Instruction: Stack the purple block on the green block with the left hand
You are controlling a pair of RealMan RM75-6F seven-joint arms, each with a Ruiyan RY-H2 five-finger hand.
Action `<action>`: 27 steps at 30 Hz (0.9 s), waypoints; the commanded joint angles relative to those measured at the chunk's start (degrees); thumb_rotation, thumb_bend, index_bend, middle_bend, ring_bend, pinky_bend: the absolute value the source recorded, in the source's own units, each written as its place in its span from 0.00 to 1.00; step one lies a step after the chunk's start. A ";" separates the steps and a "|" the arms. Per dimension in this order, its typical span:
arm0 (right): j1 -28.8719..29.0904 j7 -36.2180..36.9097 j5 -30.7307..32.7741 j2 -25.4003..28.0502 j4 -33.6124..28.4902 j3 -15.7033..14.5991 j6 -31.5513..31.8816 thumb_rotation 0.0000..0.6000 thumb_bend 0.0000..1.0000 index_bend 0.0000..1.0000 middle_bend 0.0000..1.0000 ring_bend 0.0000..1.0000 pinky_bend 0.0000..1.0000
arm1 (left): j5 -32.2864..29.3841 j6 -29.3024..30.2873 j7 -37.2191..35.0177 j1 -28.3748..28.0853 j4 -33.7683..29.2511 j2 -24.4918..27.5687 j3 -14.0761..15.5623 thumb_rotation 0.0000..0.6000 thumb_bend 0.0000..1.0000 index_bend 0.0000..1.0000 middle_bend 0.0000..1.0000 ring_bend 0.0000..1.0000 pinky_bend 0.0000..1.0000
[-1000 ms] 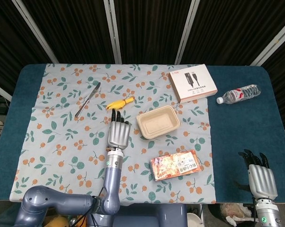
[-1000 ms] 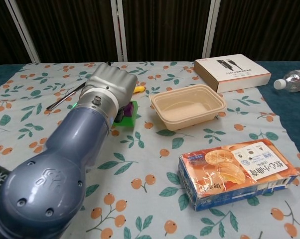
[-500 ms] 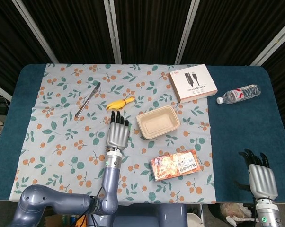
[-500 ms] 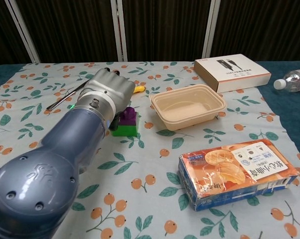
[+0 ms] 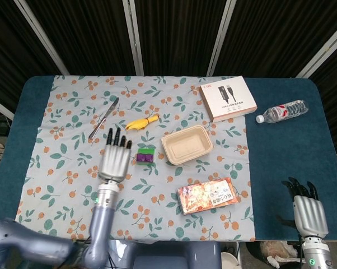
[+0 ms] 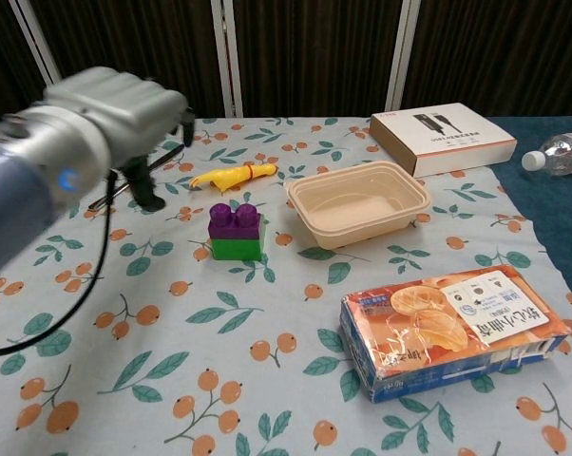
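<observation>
- The small purple block point(image 6: 235, 218) sits squarely on top of the green block point(image 6: 237, 246), and the pair stands upright on the floral cloth point(image 5: 62, 162) near the middle of the head view.
- The left hand point(image 5: 115, 158) is just left of the stack with a clear strip of cloth between them. Its fingers are spread and pointing toward the top of the frame, and it's got hold of nothing.
- In the chest view that same hand is up in the upper left corner, well above the cloth.
- Right of the stack is the beige rectangular plastic tray point(image 5: 187, 145). It's close, but there's a gap and they don't touch.
- Just above the stack lies a yellow banana-shaped toy point(image 5: 141, 121), and further up-left a slim grey table knife lies diagonally.
- Lower right of the stack there's an orange printed snack box point(image 5: 207, 195) sitting near the bottom edge of the cloth.
- The white flat box with a cable picture point(image 5: 228, 98) is in the upper right, right by the cloth's right edge.
- A clear plastic water bottle point(image 5: 282, 111) lies on its side on the bare blue table point(image 5: 286, 162) beyond it.
- The right hand point(image 5: 309, 210) is down in the lower right corner, over the bare blue table. Its fingers are extended and a bit apart, and it isn't holding anything.
- Most open room is the left side of the cloth and the strip below the stack.
</observation>
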 commanded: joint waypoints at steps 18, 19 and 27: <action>0.14 -4.16 -1.45 -2.13 -0.46 -0.31 0.98 1.00 0.15 0.21 0.15 0.20 0.00 | 33.58 10.40 -49.82 32.84 1.20 26.88 27.81 1.00 0.27 0.21 0.07 0.00 0.01; 0.15 -4.23 -1.49 -2.14 -0.47 -0.31 0.99 1.00 0.15 0.21 0.15 0.19 0.00 | 33.59 10.21 -50.37 33.23 1.62 26.91 27.75 1.00 0.27 0.19 0.05 0.00 0.01; 0.05 -4.06 -2.84 -1.96 -0.75 -0.42 1.56 1.00 0.15 0.21 0.14 0.17 0.00 | 33.45 9.89 -50.77 35.46 2.83 27.69 26.37 1.00 0.28 0.10 0.01 0.00 0.01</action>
